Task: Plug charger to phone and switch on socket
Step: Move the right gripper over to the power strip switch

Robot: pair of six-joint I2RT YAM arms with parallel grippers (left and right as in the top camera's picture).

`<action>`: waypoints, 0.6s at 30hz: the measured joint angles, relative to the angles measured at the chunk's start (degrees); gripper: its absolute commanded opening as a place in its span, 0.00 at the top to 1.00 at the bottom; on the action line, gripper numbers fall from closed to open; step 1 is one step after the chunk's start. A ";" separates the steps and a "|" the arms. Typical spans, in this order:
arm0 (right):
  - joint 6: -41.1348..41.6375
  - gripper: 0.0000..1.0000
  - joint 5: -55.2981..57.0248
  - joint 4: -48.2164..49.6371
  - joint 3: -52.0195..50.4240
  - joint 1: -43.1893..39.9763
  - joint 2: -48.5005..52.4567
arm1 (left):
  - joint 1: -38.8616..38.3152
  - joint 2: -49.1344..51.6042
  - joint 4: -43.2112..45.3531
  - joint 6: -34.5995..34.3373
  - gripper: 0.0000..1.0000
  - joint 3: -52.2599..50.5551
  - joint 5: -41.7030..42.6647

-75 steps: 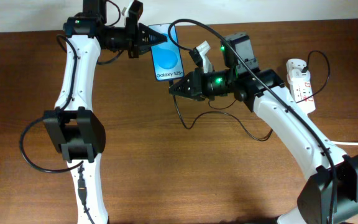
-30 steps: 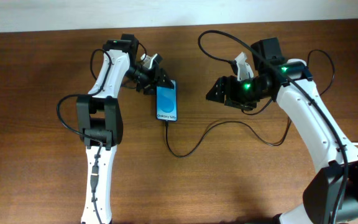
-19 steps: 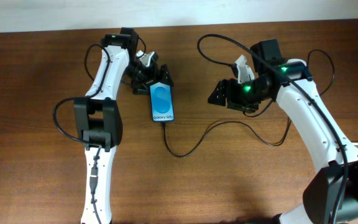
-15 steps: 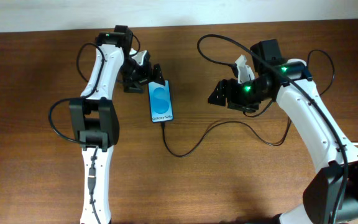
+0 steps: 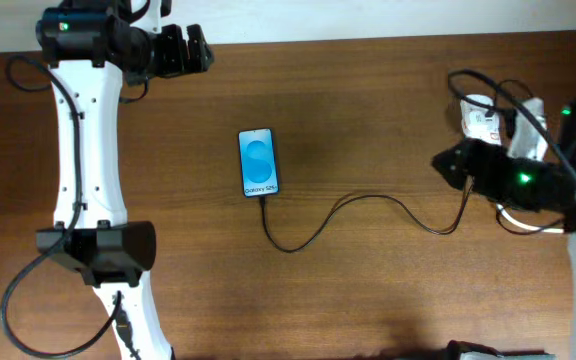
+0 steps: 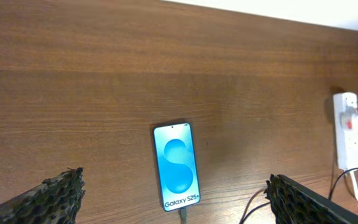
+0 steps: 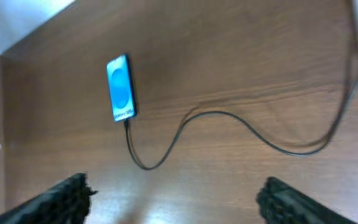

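Your left hand (image 6: 173, 199), open and empty, has withdrawn from the plugged-in phone (image 5: 258, 162); your right hand (image 7: 173, 199), likewise open, nears the socket (image 5: 484, 124), unswitched.

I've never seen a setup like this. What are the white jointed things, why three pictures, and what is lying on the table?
The white jointed things are two robot arms, each ending in a two-finger gripper. One picture comes from a camera fixed above the wooden table; the other two come from small cameras on the wrists, so the dark textured shapes at their lower corners are that arm's own fingers.

From above, the left gripper is near the far edge of the table and the right gripper is near the right edge. Both are open and hold nothing.

On the table lies a phone with a lit blue screen. A thin black charger cable runs from its bottom edge in a loose curve towards a white power strip at the right, partly hidden by the right arm.
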 measured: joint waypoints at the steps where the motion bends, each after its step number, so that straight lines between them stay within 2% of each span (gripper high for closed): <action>1: -0.59 0.07 0.02 -0.44 0.00 -1.60 -1.31 | -0.11 0.66 -0.07 0.00 0.01 -0.17 -0.15; 3: -1.03 0.07 0.02 -0.70 0.00 -2.05 -1.84 | -0.11 0.81 -0.09 0.00 0.01 -0.37 -0.48; 4: -1.14 0.01 0.22 -0.72 0.00 -2.10 -1.81 | -0.11 0.81 -0.09 0.00 0.01 -0.37 -0.50; 13: -1.64 0.01 11.76 -1.36 0.00 -2.10 -1.81 | -0.11 0.81 -0.09 0.02 0.01 -0.37 -0.68; 18: -0.55 0.02 12.70 -6.73 0.07 -2.10 -0.81 | -0.11 0.81 -0.09 0.00 0.01 -0.37 -0.68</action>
